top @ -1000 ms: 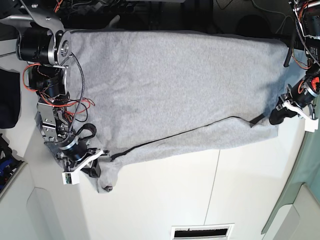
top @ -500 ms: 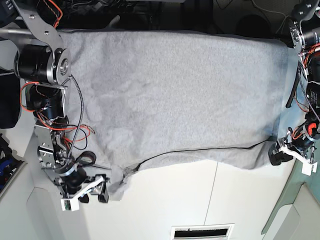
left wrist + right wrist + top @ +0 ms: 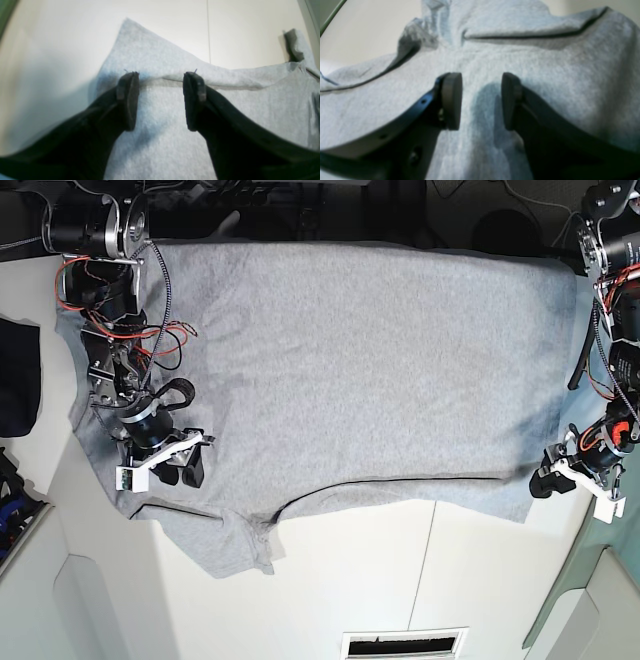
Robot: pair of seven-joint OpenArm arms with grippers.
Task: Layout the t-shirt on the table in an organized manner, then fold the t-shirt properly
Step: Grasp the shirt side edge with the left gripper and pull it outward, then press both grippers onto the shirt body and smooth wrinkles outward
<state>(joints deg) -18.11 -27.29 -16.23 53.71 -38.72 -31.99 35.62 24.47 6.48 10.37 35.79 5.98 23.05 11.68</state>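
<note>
The t-shirt [image 3: 350,370] lies spread on the counter [image 3: 400,580] for folding, both fingers wide and empty at 4 and 8 o'clock

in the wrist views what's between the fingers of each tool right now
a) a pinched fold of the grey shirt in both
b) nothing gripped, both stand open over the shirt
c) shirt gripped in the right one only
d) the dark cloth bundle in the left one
b: a clear gap shows between the fingers of the left tool and of the right tool, with the t-shirt lying flat beneath them.
</note>
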